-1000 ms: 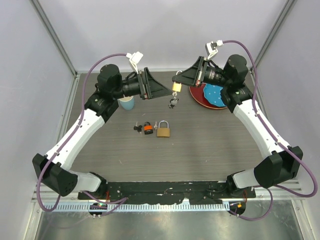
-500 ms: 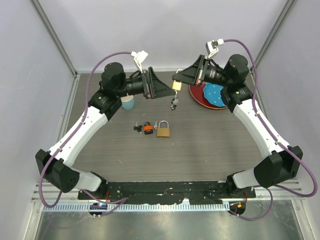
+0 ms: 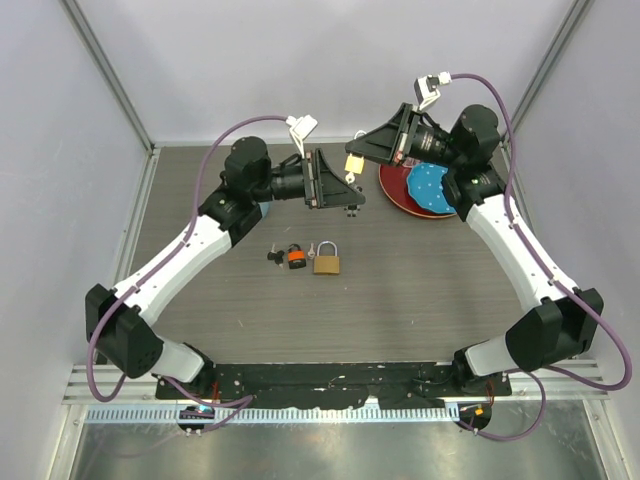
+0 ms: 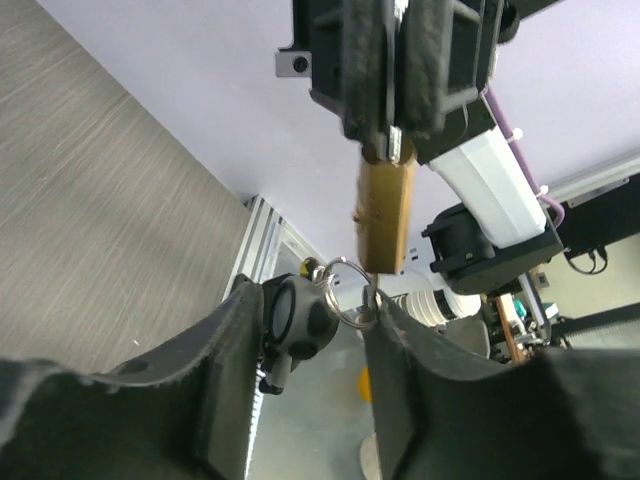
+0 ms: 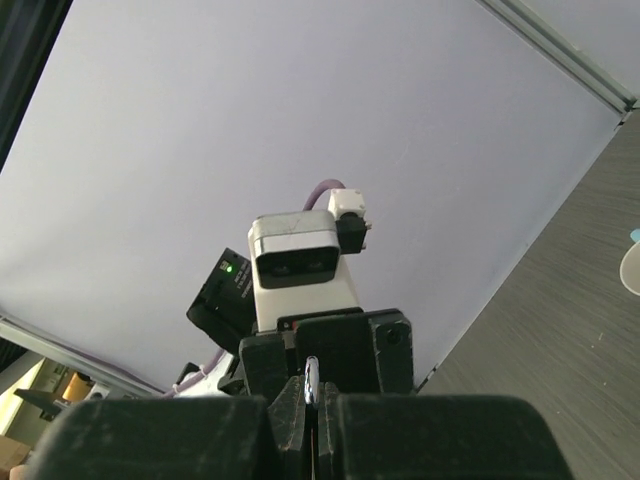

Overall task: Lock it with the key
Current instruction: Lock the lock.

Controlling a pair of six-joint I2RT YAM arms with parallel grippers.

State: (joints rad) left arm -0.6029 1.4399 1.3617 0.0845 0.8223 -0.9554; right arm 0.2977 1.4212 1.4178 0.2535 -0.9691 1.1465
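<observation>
The right claw [image 3: 357, 152] is clenched on the top of a tiny brass padlock [image 4: 385, 215], which hangs straight down from its fingertips above the table [image 3: 420, 290]. A silver ring [image 4: 345, 290] dangles from the padlock's lower end, carrying a small black key head [image 4: 295, 318].

The left claw [image 4: 318, 318] faces the right one just below it. Its jaws are spread, one finger on each side of the ring and the black head. The left wrist view does not settle whether either finger touches them.

A small orange and black padlock, with black-headed keys beside it, lies flat on the table below the left claw, toward the arm bases and apart from both claws. The big brass padlock [image 3: 327, 263] lies just beside it, on the side toward the right arm.

Under the right claw's wrist sits a red plate [image 3: 395, 195] holding a blue cloth [image 3: 430, 187].
</observation>
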